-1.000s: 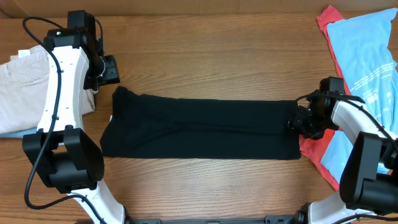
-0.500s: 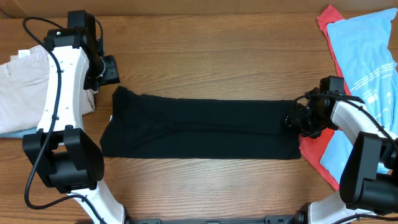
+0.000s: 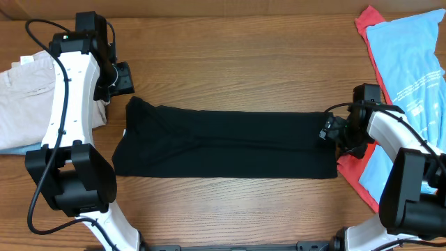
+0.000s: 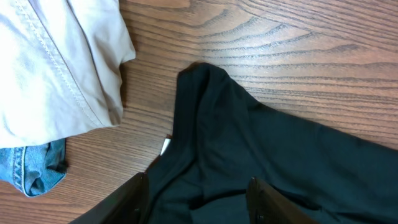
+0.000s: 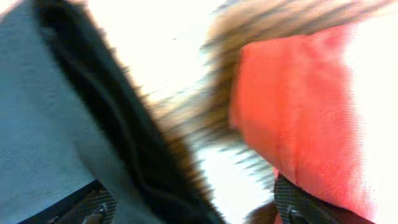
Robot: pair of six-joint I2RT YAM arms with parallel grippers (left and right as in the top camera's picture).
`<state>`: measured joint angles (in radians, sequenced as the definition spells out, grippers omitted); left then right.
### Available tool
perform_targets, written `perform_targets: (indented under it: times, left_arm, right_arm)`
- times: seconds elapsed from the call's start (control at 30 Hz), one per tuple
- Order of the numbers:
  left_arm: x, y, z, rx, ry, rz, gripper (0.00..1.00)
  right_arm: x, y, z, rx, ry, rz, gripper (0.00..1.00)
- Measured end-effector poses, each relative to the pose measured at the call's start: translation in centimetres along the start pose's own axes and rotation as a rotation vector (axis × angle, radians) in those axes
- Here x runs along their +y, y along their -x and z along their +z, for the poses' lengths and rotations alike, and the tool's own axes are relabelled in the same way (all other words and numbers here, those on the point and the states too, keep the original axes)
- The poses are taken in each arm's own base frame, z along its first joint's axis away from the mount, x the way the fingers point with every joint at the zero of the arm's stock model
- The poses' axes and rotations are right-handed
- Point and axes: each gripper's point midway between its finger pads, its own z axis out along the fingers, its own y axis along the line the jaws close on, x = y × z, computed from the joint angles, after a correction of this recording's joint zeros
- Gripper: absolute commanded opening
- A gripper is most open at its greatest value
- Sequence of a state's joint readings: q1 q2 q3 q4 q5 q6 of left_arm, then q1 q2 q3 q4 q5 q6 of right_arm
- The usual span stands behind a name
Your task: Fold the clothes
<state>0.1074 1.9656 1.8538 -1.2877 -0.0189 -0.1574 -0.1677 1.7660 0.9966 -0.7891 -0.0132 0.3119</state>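
A black garment (image 3: 223, 143) lies flat and stretched left to right across the middle of the table. My left gripper (image 3: 122, 78) is open and empty, hovering just past the garment's upper left corner. In the left wrist view its fingers (image 4: 198, 202) straddle the black cloth (image 4: 261, 149) from above. My right gripper (image 3: 332, 132) is at the garment's right edge. In the blurred right wrist view its fingers (image 5: 193, 208) are open, with the black hem (image 5: 124, 137) between them and the red cloth (image 5: 292, 118) beside it.
Beige trousers (image 3: 24, 97) lie on blue denim (image 3: 14, 148) at the left edge, and show in the left wrist view (image 4: 50, 68). A red garment (image 3: 362, 171) and a light blue shirt (image 3: 411, 63) lie at the right, touching the black garment's end.
My right gripper has shifted slightly at the black garment's right edge. The left arm and the garment have not moved.
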Motion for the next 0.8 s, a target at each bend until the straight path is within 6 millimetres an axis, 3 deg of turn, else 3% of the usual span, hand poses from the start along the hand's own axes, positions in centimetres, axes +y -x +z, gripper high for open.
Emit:
perform_targets:
  times: [0.4,0.8]
  left_arm:
    - [0.0,0.0,0.0,0.0,0.0,0.0,0.54]
    - [0.0,0.0,0.0,0.0,0.0,0.0,0.54]
  right_arm:
    - [-0.4,-0.9,-0.2,0.093,-0.019,-0.043,0.85]
    - [1.2,-1.7,-0.5,0.14,0.1,-0.136,0.85]
